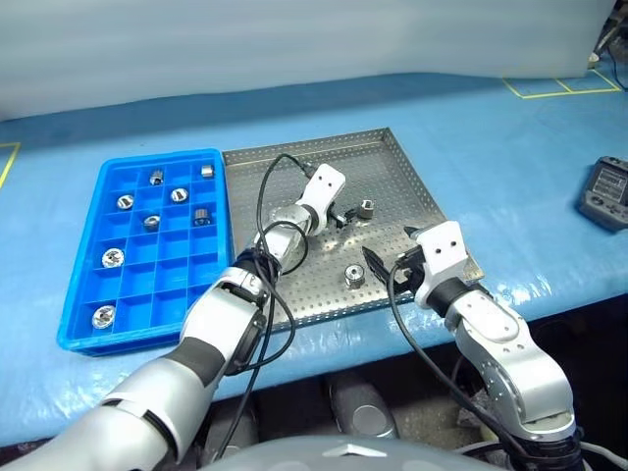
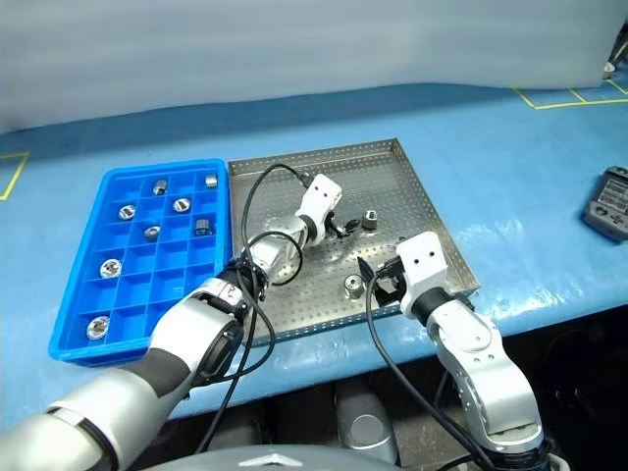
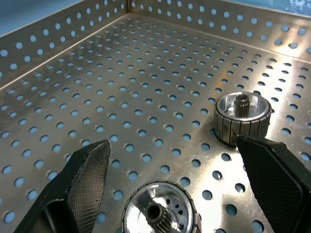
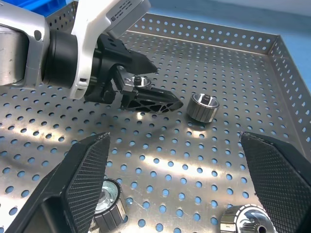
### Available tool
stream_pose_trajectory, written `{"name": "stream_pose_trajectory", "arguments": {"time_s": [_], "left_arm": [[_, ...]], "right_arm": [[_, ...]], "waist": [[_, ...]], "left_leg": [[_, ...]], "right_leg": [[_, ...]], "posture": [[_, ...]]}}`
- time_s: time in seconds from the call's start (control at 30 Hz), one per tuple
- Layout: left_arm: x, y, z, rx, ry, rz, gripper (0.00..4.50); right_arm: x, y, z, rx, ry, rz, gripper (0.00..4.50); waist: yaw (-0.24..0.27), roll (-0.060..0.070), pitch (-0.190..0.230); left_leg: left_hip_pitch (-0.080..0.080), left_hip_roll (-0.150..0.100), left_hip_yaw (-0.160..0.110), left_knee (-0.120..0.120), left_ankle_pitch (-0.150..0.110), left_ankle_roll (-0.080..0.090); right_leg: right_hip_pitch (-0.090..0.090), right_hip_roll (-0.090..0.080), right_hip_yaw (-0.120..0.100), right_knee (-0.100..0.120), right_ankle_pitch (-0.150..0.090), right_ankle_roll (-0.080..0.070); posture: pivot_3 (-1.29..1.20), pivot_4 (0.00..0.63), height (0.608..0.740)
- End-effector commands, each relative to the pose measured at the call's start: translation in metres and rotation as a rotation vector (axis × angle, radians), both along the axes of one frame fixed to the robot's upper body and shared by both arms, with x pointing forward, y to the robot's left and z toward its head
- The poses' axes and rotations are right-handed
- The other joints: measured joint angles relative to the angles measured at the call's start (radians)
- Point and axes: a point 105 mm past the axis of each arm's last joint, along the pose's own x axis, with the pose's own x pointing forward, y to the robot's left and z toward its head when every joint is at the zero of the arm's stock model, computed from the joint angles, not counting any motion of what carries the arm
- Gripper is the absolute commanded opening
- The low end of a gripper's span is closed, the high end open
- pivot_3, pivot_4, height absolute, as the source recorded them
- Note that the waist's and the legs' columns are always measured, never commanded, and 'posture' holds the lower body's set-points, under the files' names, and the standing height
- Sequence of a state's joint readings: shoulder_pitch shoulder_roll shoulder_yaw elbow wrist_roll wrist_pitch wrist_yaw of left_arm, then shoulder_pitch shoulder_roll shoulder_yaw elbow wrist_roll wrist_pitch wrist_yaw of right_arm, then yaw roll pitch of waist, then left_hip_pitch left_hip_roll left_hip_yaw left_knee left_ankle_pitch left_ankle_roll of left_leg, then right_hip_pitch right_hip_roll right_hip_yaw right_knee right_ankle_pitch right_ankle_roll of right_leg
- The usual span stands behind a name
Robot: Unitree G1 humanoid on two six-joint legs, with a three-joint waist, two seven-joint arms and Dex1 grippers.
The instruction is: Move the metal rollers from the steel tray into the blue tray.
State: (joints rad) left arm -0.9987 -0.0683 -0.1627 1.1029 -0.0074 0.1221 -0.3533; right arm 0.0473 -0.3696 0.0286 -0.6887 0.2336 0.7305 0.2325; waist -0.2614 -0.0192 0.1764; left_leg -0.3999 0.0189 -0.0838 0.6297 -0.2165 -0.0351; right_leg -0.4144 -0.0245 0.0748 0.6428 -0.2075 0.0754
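Metal rollers [image 1: 354, 277] on steel tray [image 1: 417, 186], black device [image 1: 604, 192] well apart

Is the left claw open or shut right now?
Open. The left claw has its two fingers spread wide over the steel tray, with a roller lying between them, ungripped.

L arm: extended fwd, left gripper [image 4: 141, 90] fingers spread. R arm: bent, right gripper [image 1: 392, 263] fingers spread.

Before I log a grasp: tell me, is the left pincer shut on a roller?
No: the left pincer stands open, a roller loose between its fingers.
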Motion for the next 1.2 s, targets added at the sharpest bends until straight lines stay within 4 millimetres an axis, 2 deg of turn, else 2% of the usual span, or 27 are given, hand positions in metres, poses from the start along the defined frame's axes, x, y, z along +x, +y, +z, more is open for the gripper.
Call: {"name": "stream_pose_trajectory", "arguments": {"time_s": [0.03, 0.07, 0.33, 0.43, 0.53, 0.7, 0.77, 0.83, 1.03, 1.2], "left_arm": [[0.002, -0.001, 0.007, -0.002, -0.03, -0.01, 4.48], [0.002, 0.001, 0.005, 0.007, -0.028, 0.0, 4.48], [0.004, 0.016, -0.003, 0.007, -0.011, 0.048, 1.89], [0.004, 0.023, -0.006, 0.011, -0.009, 0.063, 1.89], [0.005, 0.027, 0.0, -0.024, -0.027, 0.066, 1.89], [0.006, 0.041, 0.03, -0.133, -0.095, 0.047, 1.89], [-0.002, 0.052, 0.045, -0.135, -0.14, 0.0, 1.89], [-0.014, 0.069, 0.06, -0.13, -0.173, -0.022, 1.89], [-0.05, 0.118, 0.087, -0.106, -0.199, 0.016, 1.89], [-0.072, 0.162, 0.091, 0.0, -0.225, 0.177, 1.89]], "right_arm": [[0.0, 0.0, 0.015, 0.004, -0.063, -0.007, 4.5], [0.001, 0.0, 0.015, 0.005, -0.062, -0.008, 4.5], [0.006, 0.001, 0.014, 0.008, -0.058, -0.008, 4.5], [0.007, 0.002, 0.013, 0.01, -0.057, -0.001, 4.5], [0.008, 0.005, 0.012, 0.009, -0.052, 0.011, 4.5], [0.009, 0.01, 0.01, 0.018, -0.039, 0.042, 4.5], [0.007, 0.016, 0.007, 0.015, -0.021, 0.081, 4.5], [0.003, 0.025, 0.003, 0.019, -0.003, 0.145, 4.5], [-0.001, 0.046, -0.001, 0.047, 0.015, 0.272, 4.5], [-0.002, 0.068, 0.007, 0.118, -0.002, 0.389, 4.5]], "waist": [[-0.002, 0.0, 0.0], [-0.003, 0.0, 0.0], [-0.001, 0.0, 0.0], [0.002, 0.0, 0.0], [0.006, 0.0, 0.0], [0.007, 0.0, 0.0], [0.007, 0.0, 0.0], [0.009, 0.001, 0.0], [0.044, 0.001, 0.0], [0.096, 0.001, 0.0]], "left_leg": [[0.0, 0.0, 0.0, 0.0, 0.0, 0.0], [0.0, 0.0, 0.0, 0.0, 0.0, 0.0], [0.0, 0.0, 0.0, 0.0, 0.0, 0.0], [0.001, 0.0, 0.0, 0.0, 0.0, 0.0], [0.001, 0.0, 0.0, 0.0, 0.0, 0.0], [0.001, 0.0, 0.0, -0.001, 0.0, 0.0], [0.001, 0.0, 0.0, -0.001, 0.0, 0.0], [0.001, 0.001, 0.001, -0.002, 0.0, 0.0], [0.001, 0.001, 0.0, -0.002, 0.0, 0.0], [0.003, 0.001, 0.0, 0.0, 0.0, 0.0]], "right_leg": [[0.0, 0.0, 0.0, 0.0, 0.0, 0.0], [0.0, 0.0, 0.0, 0.0, 0.0, 0.0], [0.0, 0.0, 0.0, 0.0, 0.0, 0.0], [0.0, 0.0, 0.0, 0.0, 0.0, 0.0], [0.001, 0.0, 0.0, 0.001, 0.0, 0.0], [0.0, 0.0, 0.001, 0.001, 0.0, 0.0], [-0.001, 0.0, 0.001, 0.001, 0.0, 0.0], [-0.001, 0.0, 0.002, 0.001, 0.0, 0.0], [-0.001, 0.001, 0.002, 0.002, 0.0, 0.0], [0.0, 0.001, 0.001, 0.003, 0.0, 0.0]], "posture": [[-0.28, 0.15, 0.74], [-0.28, 0.15, 0.74], [-0.26, 0.15, 0.74], [-0.24, 0.15, 0.74], [-0.24, 0.15, 0.74], [-0.24, 0.15, 0.74], [-0.22, 0.15, 0.74], [-0.2, 0.15, 0.74], [-0.12, 0.15, 0.74], [-0.05, 0.15, 0.74]]}}
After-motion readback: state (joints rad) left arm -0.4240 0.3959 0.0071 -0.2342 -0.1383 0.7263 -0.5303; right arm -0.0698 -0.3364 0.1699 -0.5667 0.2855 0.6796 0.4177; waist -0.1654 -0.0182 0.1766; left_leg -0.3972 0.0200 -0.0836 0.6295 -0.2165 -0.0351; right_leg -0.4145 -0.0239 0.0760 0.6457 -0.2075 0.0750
